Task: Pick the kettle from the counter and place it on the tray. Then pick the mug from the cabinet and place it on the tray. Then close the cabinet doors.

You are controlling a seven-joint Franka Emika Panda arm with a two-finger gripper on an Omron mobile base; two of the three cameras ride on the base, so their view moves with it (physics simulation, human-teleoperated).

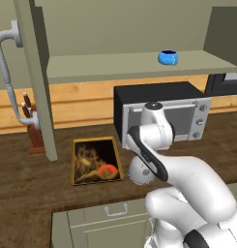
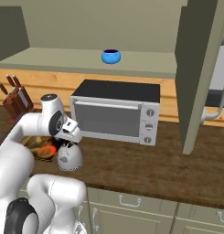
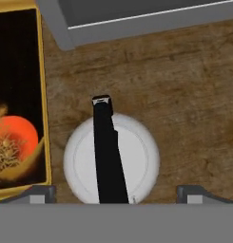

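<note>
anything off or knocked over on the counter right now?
Nothing stands out. The kettle sits upright on the counter beside the tray, the mug upright on the cabinet shelf, the open gripper above the kettle.

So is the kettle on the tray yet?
No. The kettle stands upright on the counter, beside the tray, not on it.

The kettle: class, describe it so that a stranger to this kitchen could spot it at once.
Find the toaster oven on the dark wooden counter. In front of its left end, beside the tray, stands the kettle: a silvery-white dome with a black handle on top.
</note>
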